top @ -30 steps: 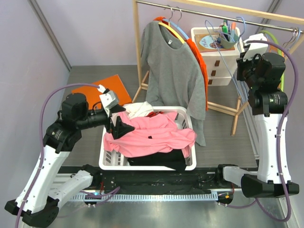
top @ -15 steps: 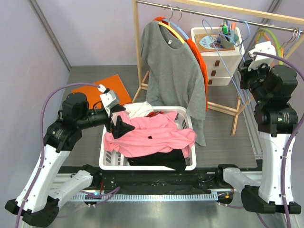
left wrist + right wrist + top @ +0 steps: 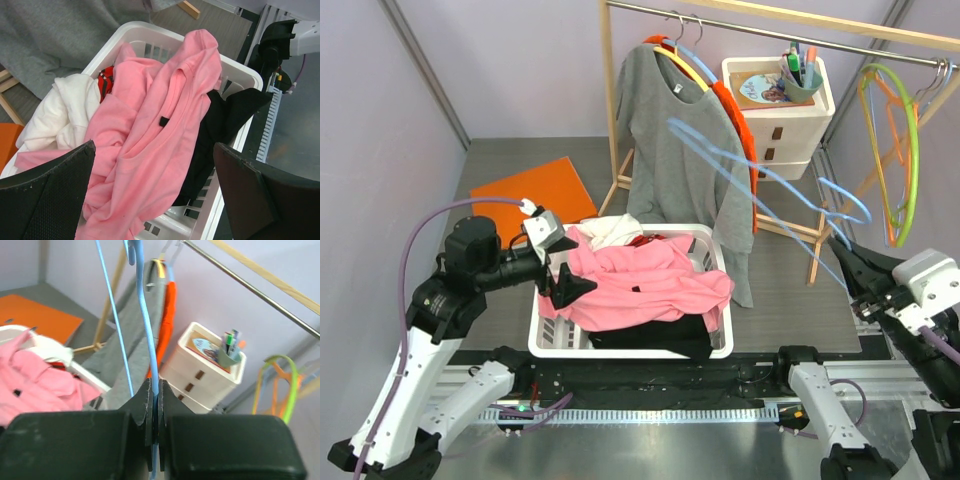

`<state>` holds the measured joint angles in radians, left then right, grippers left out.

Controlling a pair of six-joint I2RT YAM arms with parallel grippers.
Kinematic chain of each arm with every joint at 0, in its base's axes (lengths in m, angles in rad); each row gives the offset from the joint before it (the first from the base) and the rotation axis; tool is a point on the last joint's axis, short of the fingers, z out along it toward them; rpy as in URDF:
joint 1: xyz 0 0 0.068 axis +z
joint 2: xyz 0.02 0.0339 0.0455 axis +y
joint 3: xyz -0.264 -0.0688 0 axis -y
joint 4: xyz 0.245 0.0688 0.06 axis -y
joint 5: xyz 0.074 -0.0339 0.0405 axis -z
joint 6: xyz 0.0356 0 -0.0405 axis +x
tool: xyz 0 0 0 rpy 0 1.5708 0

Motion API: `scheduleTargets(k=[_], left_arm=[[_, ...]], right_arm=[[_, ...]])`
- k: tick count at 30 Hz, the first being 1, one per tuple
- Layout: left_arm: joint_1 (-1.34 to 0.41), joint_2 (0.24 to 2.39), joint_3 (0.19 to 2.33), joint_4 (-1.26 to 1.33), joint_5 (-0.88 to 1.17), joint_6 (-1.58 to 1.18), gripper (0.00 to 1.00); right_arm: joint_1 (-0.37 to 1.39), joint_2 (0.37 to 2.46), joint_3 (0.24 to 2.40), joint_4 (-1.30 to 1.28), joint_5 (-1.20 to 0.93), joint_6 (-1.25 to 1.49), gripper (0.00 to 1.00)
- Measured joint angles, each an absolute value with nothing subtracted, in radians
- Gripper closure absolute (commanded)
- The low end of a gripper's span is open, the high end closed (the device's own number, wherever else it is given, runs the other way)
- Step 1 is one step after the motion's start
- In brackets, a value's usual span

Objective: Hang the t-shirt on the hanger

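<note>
My right pincer (image 3: 154, 385) is clamped on the hanger (image 3: 148, 337), which is off the rail and up in the air. My left pincer (image 3: 154, 147) gapes wide just above the t-shirt (image 3: 650, 290), heaped in the basket (image 3: 715, 347) (label showing), ungripped. Lifting and threading it remain.

Right claw (image 3: 844, 256) clamps the light-blue hanger (image 3: 765, 172), t-shirt (image 3: 645, 285) heaped in basket (image 3: 630, 351)

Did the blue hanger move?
Yes. The blue hanger came off the rail, up and nearer, away from the white drawers, pinched in the right gripper.
</note>
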<state>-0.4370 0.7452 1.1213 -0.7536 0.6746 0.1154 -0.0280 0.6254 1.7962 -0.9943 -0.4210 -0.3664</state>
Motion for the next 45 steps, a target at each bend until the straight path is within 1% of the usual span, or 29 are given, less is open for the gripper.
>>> scheduleTargets(k=[3, 6, 7, 9, 10, 11, 13, 16, 20, 23, 25, 27, 29, 32, 34, 35, 40, 43, 45], left_arm=[[-0.437, 0.735, 1.118, -0.761, 0.646, 0.112, 0.03], [-0.437, 0.737, 1.118, -0.776, 0.582, 0.092, 0.12], [-0.435, 0.746, 1.118, -0.783, 0.537, 0.077, 0.2], [-0.425, 0.772, 1.118, -0.79, 0.472, 0.032, 0.24], [-0.418, 0.79, 1.118, -0.797, 0.437, 0.006, 0.29], [-0.414, 0.804, 1.116, -0.804, 0.415, -0.02, 0.3], [-0.409, 0.829, 1.092, -0.809, 0.395, -0.066, 0.29], [-0.409, 0.855, 1.045, -0.833, 0.398, -0.105, 0.28], [-0.409, 0.901, 1.02, -0.873, 0.413, -0.149, 0.27], [-0.409, 0.931, 1.021, -0.873, 0.411, -0.176, 0.29], [-0.409, 0.951, 1.021, -0.873, 0.409, -0.204, 0.33], [-0.411, 0.97, 1.022, -0.873, 0.405, -0.23, 0.35], [-0.419, 0.983, 1.026, -0.873, 0.392, -0.253, 0.4], [-0.445, 1.0, 1.04, -0.874, 0.367, -0.274, 0.41], [-0.479, 1.007, 1.054, -0.874, 0.339, -0.282, 0.44], [-0.495, 1.009, 1.061, -0.874, 0.324, -0.284, 0.49], [-0.573, 1.042, 1.089, -0.894, 0.213, -0.285, 0.54], [-0.611, 1.078, 1.097, -0.906, 0.156, -0.284, 0.54], [-0.636, 1.099, 1.098, -0.916, 0.128, -0.282, 0.59]], right_arm=[[-0.028, 0.712, 1.903, -1.103, -0.571, -0.407, 0.99], [-0.028, 0.861, 1.961, -1.208, -0.712, -0.472, 0.99], [-0.028, 0.921, 1.967, -1.234, -0.75, -0.501, 0.99], [-0.028, 1.03, 1.958, -1.261, -0.793, -0.543, 0.99], [-0.026, 1.07, 1.939, -1.269, -0.802, -0.562, 0.99], [-0.02, 1.11, 1.908, -1.27, -0.802, -0.582, 0.99], [0.015, 1.165, 1.822, -1.296, -0.78, -0.623, 0.99], [0.11, 1.143, 1.708, -1.319, -0.73, -0.651, 0.99], [0.24, 1.026, 1.602, -1.352, -0.69, -0.664, 0.99], [0.272, 0.962, 1.573, -1.373, -0.667, -0.675, 0.99], [0.286, 0.94, 1.568, -1.378, -0.654, -0.684, 0.99], [0.295, 0.943, 1.556, -1.378, -0.636, -0.701, 0.99], [0.295, 0.964, 1.539, -1.378, -0.609, -0.714, 0.99], [0.295, 1.012, 1.531, -1.378, -0.573, -0.729, 0.99], [0.295, 1.05, 1.531, -1.377, -0.552, -0.731, 0.99], [0.295, 1.069, 1.531, -1.376, -0.542, -0.732, 0.99], [0.306, 1.112, 1.536, -1.377, -0.513, -0.746, 0.99], [0.324, 1.124, 1.546, -1.376, -0.506, -0.759, 0.99], [0.337, 1.127, 1.548, -1.375, -0.501, -0.765, 0.99]])
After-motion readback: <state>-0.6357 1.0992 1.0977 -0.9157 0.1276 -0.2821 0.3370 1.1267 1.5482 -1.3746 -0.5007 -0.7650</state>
